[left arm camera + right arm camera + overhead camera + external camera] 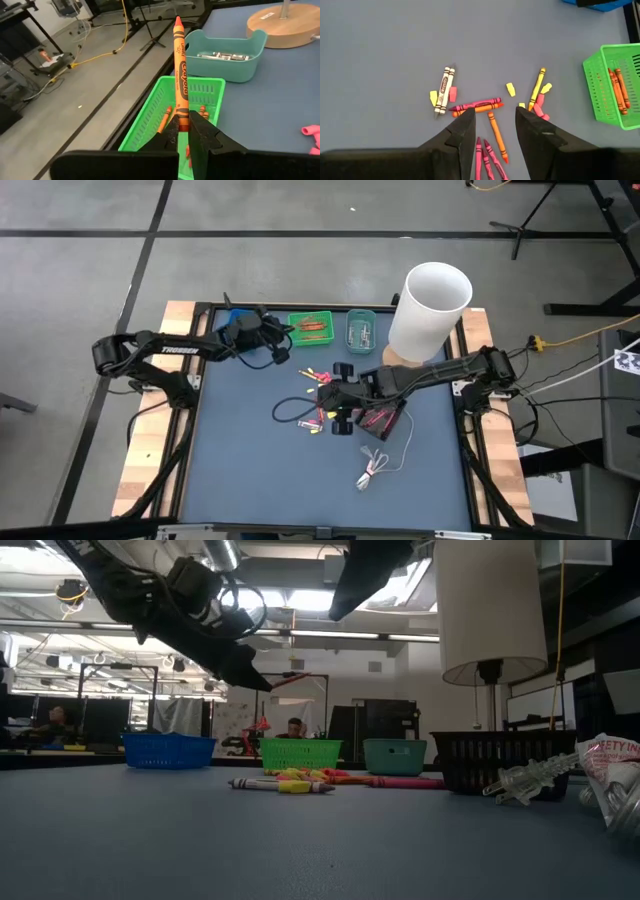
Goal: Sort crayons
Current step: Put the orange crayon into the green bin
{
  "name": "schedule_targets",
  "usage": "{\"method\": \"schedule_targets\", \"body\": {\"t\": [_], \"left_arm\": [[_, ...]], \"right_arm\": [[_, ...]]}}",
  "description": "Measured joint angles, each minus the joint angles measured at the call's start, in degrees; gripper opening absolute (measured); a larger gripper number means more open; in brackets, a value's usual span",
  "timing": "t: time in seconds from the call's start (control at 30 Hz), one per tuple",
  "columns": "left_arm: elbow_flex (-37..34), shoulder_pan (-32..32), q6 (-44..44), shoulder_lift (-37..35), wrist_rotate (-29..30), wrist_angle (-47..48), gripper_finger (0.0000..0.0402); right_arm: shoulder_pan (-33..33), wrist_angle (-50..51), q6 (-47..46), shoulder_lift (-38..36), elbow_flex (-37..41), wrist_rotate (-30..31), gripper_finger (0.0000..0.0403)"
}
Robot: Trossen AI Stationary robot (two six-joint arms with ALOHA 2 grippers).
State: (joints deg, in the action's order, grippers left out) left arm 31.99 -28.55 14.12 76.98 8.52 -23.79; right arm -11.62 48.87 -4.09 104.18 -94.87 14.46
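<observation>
Left claw point(184, 131) pinches an orange crayon point(180, 65) by its butt above the green tray point(150, 117): light, stiff, brittle. Right claw point(492, 122) gapes over loose crayons point(476, 106).

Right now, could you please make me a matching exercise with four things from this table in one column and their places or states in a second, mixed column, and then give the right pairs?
Things:
1. left end effector
2. right end effector
3. green plastic basket
4. teal plastic tray

Places or states:
A. open, above the loose crayons on the blue mat
B. holds several orange crayons lying inside
C. shut on one orange wax crayon, over the green basket
D. stands between the green basket and the white lamp

Pairs: 1-C, 2-A, 3-B, 4-D
</observation>
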Motion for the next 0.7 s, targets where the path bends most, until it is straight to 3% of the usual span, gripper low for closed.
{"method": "schedule_targets", "body": {"t": [0.17,0.3,0.7], "left_arm": [[0.02,-1.69,-0.39,3.85,-0.75,-4.19,0.0002],[0.02,-2.44,-0.21,8.55,-0.75,-9.21,0.0005],[0.11,-3.73,-0.01,16.42,-0.75,-14.25,0.0038]], "right_arm": [[0.0,-2.82,-0.67,0.04,0.02,-0.45,0.0138],[0.0,-4.31,-0.83,0.94,0.07,-4.14,0.0138],[-0.04,-7.61,-0.82,9.31,0.04,-8.02,0.0138]]}}
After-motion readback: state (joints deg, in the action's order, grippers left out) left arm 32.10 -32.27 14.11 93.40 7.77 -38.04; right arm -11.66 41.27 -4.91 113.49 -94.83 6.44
